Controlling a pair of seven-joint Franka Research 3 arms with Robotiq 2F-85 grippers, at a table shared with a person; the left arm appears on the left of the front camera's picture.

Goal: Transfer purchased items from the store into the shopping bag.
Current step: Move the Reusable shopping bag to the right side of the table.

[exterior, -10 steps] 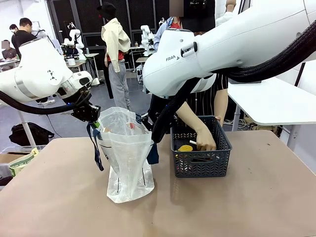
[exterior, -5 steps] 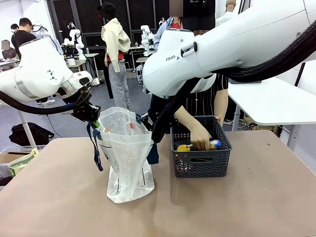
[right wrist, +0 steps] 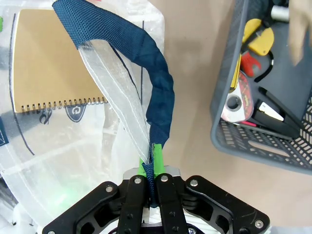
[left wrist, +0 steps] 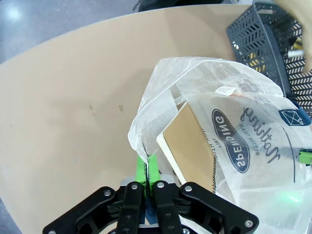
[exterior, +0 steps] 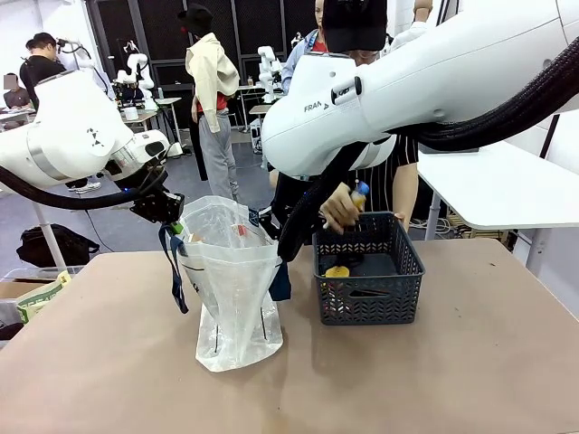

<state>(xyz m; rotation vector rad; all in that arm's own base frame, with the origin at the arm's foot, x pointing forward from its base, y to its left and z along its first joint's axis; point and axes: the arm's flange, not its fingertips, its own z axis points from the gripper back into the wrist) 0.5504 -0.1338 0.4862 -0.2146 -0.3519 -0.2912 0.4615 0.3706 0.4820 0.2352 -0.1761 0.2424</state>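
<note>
Bag [exterior: 231,289] upright, mouth up; L gripper [left wrist: 146,165] clenched on rim, R gripper [right wrist: 151,159] clenched on strap [right wrist: 161,92]. Hand [exterior: 339,210] holds bottle [exterior: 359,193] above basket [exterior: 366,303], cap up, near vertical.

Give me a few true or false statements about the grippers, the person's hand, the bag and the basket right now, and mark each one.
1. The left gripper is clamped on the shopping bag at its rim. True.
2. The right gripper hangs open over the basket. False: it is shut on the bag's navy strap.
3. A person's hand holds a small item above the basket. True.
4. The basket is empty. False: a yellow item and others lie in it.
5. The spiral notebook lies on the table. False: it is inside the bag.
</note>
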